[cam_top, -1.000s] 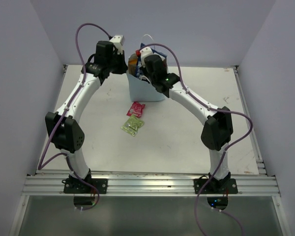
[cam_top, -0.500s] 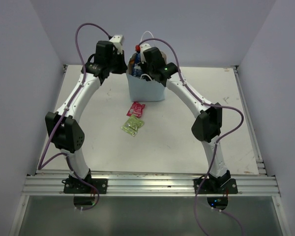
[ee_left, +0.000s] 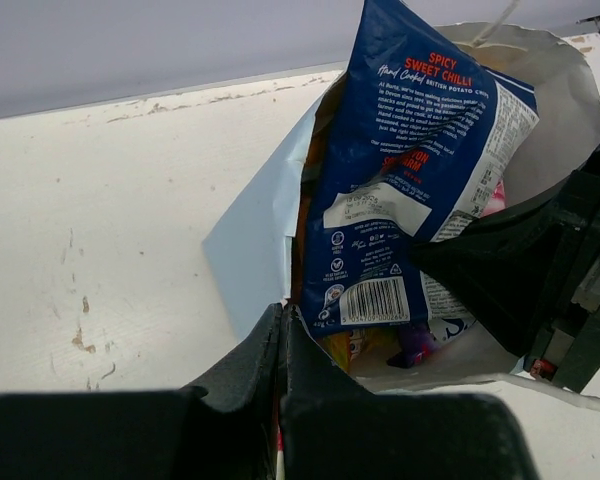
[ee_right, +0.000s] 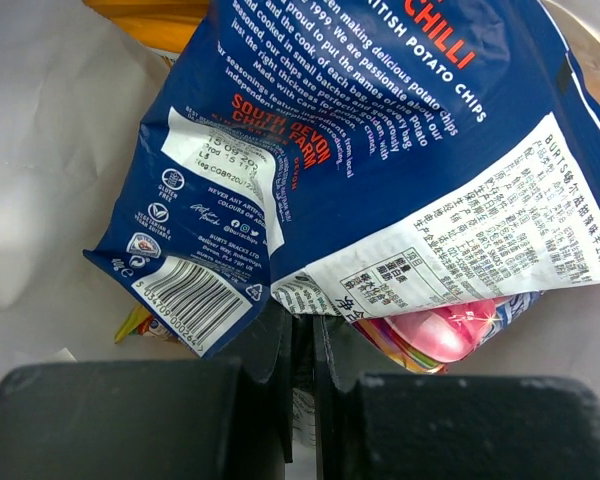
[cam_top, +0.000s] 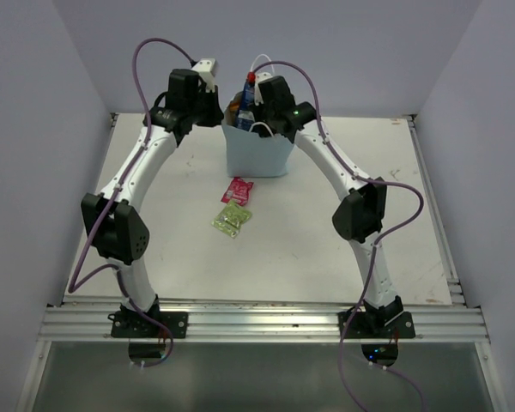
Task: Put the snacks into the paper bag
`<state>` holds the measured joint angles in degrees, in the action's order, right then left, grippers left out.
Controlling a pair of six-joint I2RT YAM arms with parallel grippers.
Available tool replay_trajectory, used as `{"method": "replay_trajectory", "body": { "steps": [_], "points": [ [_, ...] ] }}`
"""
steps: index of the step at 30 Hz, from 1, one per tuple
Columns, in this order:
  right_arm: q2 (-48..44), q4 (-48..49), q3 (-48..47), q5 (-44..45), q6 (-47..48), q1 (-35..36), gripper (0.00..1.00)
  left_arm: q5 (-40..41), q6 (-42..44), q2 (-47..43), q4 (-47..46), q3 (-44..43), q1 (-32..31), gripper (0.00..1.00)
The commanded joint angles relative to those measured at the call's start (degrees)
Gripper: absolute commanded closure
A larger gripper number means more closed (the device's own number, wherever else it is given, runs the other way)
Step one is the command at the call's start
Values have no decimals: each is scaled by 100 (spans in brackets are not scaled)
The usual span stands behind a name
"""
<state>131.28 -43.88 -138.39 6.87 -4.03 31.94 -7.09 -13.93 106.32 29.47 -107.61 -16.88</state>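
Note:
The pale blue-grey paper bag (cam_top: 259, 160) stands upright at the back of the table. My left gripper (cam_top: 218, 115) is shut on its left rim, seen as the bag wall (ee_left: 242, 248) running into the shut fingers (ee_left: 250, 370). My right gripper (ee_right: 302, 335) is shut on the bottom edge of a blue-white chip packet (ee_right: 380, 150). That packet (ee_left: 410, 150) hangs tilted in the bag's mouth (cam_top: 246, 96). Orange (ee_right: 150, 15), pink-red (ee_right: 450, 335) and purple (ee_left: 416, 346) snacks lie inside. A pink sachet (cam_top: 239, 190) and a green sachet (cam_top: 232, 219) lie on the table in front.
The white table (cam_top: 378, 223) ends at a raised metal rail (cam_top: 257, 319) near the arm bases. Grey walls close in at the back and both sides. The bag's thin white handle (cam_top: 263, 129) loops up near the right wrist. The right arm's black body (ee_left: 540, 270) crowds the bag's right side.
The right arm has moved down over the bag, carrying the blue-white packet lower into its mouth. The left arm and both sachets have stayed put.

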Motion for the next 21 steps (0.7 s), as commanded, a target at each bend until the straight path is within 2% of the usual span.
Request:
{"method": "replay_trajectory", "body": {
  "steps": [1, 5, 6, 7, 9, 10, 13, 16, 21],
  "points": [
    [713, -1140, 84, 140, -150, -268, 95, -29, 5, -33, -443, -436, 62, 100],
    [969, -1334, -486, -186, -405, -259, 95, -55, -13, 20, -451, -489, 62, 100],
    [926, -1273, -522, -273, -475, -259, 89, -47, -13, 29, -451, -480, 62, 100],
    [760, -1098, -549, -370, -484, -259, 78, -47, -13, 38, -443, -480, 54, 100],
    [566, -939, -654, -388, -502, -259, 75, -47, -22, 46, -451, -497, 62, 100],
    [356, -799, -689, -432, -493, -259, 66, -47, -30, 55, -460, -515, 62, 100],
    [12, -693, -900, -538, -493, -259, 48, -64, -65, 99, -469, -559, 62, 100],
    [-585, -614, -892, -679, -485, -259, 42, -73, -57, 126, -451, -612, 62, 100],
    [-1805, -297, -119, -670, -178, -250, 35, -108, -74, 152, -443, -621, 62, 100]
  ]
}}
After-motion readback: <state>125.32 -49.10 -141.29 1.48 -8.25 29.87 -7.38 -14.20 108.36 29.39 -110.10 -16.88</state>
